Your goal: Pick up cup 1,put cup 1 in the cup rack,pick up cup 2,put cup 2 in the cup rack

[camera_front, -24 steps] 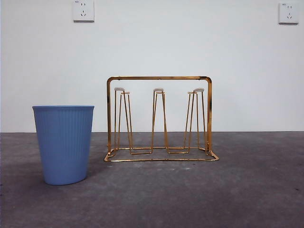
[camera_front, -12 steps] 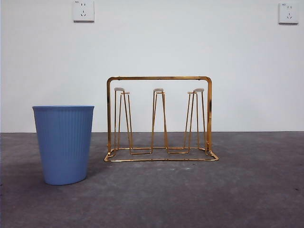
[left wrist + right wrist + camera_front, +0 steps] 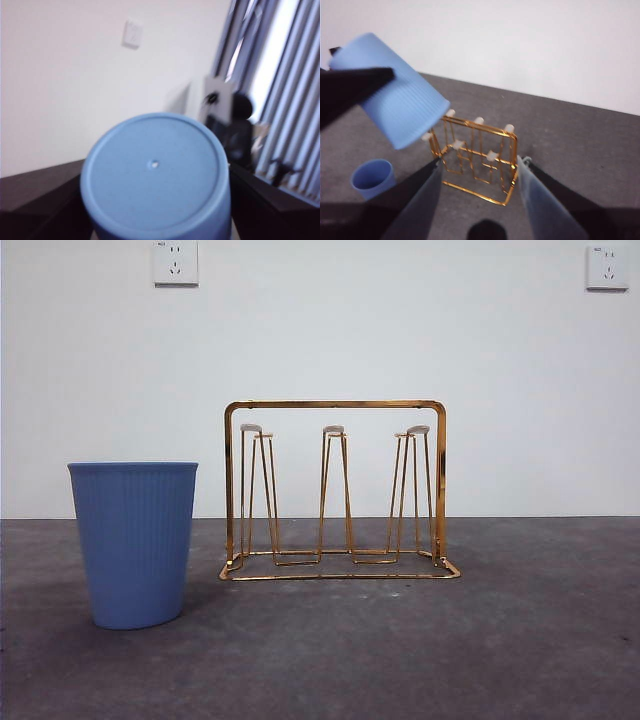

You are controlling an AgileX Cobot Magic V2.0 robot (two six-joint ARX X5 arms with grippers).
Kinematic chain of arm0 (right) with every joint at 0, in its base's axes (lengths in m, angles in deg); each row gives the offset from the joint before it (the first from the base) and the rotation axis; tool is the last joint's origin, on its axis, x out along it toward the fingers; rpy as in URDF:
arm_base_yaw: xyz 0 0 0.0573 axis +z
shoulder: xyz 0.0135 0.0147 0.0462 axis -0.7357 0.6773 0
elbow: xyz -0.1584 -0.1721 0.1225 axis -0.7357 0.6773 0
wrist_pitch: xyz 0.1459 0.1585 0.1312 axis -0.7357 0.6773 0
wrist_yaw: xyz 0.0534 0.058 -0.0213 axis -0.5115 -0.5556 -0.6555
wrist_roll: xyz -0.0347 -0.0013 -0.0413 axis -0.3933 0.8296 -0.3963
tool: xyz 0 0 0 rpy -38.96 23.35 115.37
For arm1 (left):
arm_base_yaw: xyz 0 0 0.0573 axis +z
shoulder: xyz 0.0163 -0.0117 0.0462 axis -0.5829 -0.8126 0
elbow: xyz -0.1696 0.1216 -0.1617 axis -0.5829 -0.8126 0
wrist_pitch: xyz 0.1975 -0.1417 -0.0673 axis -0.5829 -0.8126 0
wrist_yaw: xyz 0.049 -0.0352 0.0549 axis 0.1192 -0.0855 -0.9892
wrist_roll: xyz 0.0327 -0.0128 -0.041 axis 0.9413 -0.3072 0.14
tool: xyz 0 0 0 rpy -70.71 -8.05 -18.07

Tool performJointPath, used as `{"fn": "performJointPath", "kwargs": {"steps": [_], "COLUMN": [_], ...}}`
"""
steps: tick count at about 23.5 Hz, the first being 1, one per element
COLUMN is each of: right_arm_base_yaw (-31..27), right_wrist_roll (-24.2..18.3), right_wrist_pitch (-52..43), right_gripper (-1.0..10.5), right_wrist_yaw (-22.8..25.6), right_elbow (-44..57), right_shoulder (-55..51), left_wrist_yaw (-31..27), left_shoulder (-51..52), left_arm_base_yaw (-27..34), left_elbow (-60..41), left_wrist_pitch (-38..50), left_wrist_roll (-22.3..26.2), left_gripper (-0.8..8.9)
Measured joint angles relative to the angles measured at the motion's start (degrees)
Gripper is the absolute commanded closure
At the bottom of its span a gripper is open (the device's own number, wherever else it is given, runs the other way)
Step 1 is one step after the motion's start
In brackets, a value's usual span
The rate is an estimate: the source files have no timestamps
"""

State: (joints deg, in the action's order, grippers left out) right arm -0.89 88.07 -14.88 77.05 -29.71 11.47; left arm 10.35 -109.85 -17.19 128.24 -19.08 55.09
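Cup 1 (image 3: 155, 170) is a blue ribbed cup, and my left gripper (image 3: 156, 192) is shut on it, with its round base turned toward the wrist camera. In the right wrist view this cup (image 3: 395, 100) hangs tilted in the air above one end of the cup rack (image 3: 479, 121), a black finger (image 3: 365, 80) lying across its side. Cup 2 (image 3: 133, 540), also blue, stands upright on the table left of the gold rack (image 3: 335, 404), whose prongs carry nothing. High above the rack, my right gripper (image 3: 480, 161) is open and holds nothing. Neither arm shows in the front view.
The dark grey table (image 3: 520, 640) runs back to a white wall with two sockets (image 3: 176, 262) (image 3: 607, 267). Curtains and dark equipment (image 3: 240, 135) show beyond the table in the left wrist view.
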Motion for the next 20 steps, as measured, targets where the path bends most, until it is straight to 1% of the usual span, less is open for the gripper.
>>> {"fn": "performJointPath", "kwargs": {"steps": [3,8,10,15,20], "right_arm_base_yaw": [0.0,0.0,0.0,0.0,0.0], "right_wrist_roll": [-0.5,-1.4,-1.53,-1.55,-1.7], "right_wrist_pitch": [0.74,1.05,1.36,2.67,3.08], "right_gripper": [6.9,6.9,6.9,6.9,6.9], "right_wrist_yaw": [0.24,0.37,0.37,0.48,1.49], "right_elbow": [0.0,0.0,0.0,0.0,0.0], "right_shoulder": [0.04,0.04,0.04,0.04,0.04], "left_wrist_yaw": [-2.64,-3.3,-4.74,-8.66,-9.97], "left_shoulder": [-4.07,-11.61,-14.38,-19.15,-22.08], "left_arm_base_yaw": [-0.76,-0.85,-0.85,-0.85,-0.68], "left_elbow": [0.35,3.41,5.66,10.8,11.56], "left_wrist_pitch": [-0.04,-0.61,-0.87,-4.96,-5.31], "left_wrist_roll": [2.29,4.37,5.4,7.17,8.0], "left_gripper": [8.22,8.22,8.22,8.22,8.22]}}
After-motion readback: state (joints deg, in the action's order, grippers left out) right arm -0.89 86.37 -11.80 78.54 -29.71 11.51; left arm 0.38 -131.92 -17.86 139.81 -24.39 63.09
